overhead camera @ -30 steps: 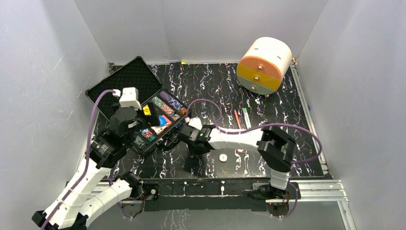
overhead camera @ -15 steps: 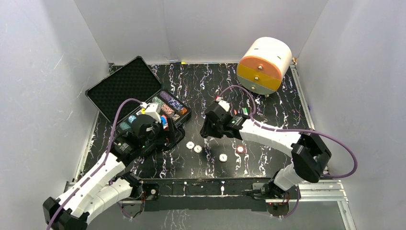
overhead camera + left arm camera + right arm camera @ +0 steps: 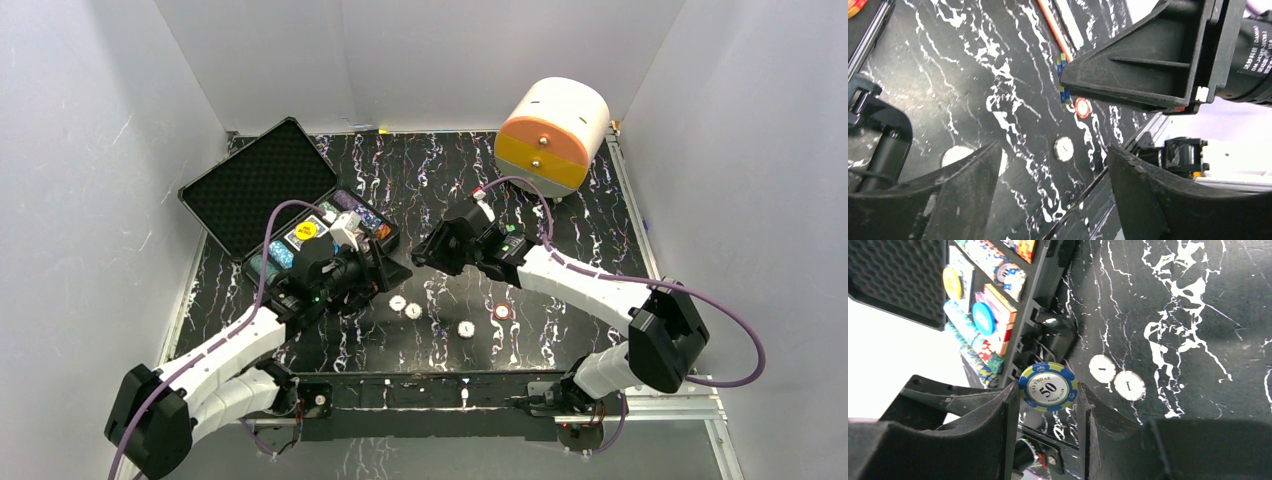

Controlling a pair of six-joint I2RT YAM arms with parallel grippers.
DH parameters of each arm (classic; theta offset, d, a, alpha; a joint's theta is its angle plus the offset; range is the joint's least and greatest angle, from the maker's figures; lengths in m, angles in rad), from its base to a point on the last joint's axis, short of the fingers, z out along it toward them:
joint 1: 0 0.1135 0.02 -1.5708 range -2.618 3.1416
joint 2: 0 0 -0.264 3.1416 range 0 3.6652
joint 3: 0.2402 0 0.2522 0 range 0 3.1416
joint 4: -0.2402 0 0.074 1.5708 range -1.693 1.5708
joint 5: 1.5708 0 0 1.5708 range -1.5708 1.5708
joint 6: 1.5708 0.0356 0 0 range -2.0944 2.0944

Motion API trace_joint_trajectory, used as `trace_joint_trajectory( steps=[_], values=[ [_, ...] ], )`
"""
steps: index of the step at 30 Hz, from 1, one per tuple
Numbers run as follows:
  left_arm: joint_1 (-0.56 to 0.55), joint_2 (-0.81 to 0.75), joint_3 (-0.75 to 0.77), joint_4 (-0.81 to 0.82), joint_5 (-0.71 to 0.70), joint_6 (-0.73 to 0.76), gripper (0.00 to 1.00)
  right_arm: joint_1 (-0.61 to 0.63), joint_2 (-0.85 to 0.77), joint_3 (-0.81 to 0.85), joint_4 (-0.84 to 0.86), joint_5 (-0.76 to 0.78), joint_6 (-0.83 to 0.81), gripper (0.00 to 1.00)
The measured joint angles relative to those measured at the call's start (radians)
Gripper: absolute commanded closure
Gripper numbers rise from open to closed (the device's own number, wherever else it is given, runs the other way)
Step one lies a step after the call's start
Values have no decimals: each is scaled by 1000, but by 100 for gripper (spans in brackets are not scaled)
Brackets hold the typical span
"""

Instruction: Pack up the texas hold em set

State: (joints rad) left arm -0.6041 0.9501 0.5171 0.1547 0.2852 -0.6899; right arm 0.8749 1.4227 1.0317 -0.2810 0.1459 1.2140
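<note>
The black case (image 3: 262, 185) lies open at the left, its foam lid folded back and its tray holding chips and a red-backed deck (image 3: 998, 305). My right gripper (image 3: 1048, 392) is shut on a blue-and-yellow "50" chip (image 3: 1048, 386), held on edge above the table just right of the case. My left gripper (image 3: 1053, 170) is open with nothing between its fingers, hovering over the loose chips. Two white chips (image 3: 397, 302) (image 3: 413, 311) lie side by side, with another white chip (image 3: 466, 328) and a red-and-white chip (image 3: 502, 312) further right.
A big orange-and-white cylinder (image 3: 552, 135) stands at the back right. Thin pens (image 3: 1055, 27) lie on the marbled table beyond the right gripper. The two grippers (image 3: 388, 270) (image 3: 422, 252) are close together near the case's right corner.
My left arm left the case and swung right over the loose chips, its jaws narrowing a little. My right arm pulled back from the case front, uncovering two white chips.
</note>
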Motion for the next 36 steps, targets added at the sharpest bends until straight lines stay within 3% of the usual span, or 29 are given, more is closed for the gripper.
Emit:
trace_joint_trajectory(
  steps=[4, 13, 19, 23, 25, 27, 30, 31, 33, 36],
  values=[
    [0, 31, -33, 140, -5, -51, 41, -11, -16, 0, 23, -21, 64, 61],
    [0, 101, -33, 296, -24, -89, 44, -17, -16, 0, 64, -73, 150, 61],
    [0, 123, -33, 341, -62, -98, 71, -17, -16, 0, 75, -98, 176, 61],
    [-2, 142, -31, 362, -72, -105, 99, -18, -13, 0, 76, -110, 194, 61],
    [-5, 143, -28, 368, -75, -94, 100, -22, -5, 0, 83, -117, 202, 60],
    [-5, 144, -26, 364, -80, -79, 100, -24, 2, 0, 90, -123, 206, 51],
    [-5, 144, -9, 326, -92, -37, 100, -27, 18, 0, 112, -130, 199, 18],
    [-5, 143, 5, 299, -98, -14, 100, -32, 23, 0, 121, -145, 186, 11],
    [-5, 137, 44, 222, -111, 47, 100, -45, 30, 0, 142, -174, 142, 4],
    [-5, 112, 119, 77, -131, 175, 100, -95, 33, -2, 205, -242, 43, 2]
  ],
)
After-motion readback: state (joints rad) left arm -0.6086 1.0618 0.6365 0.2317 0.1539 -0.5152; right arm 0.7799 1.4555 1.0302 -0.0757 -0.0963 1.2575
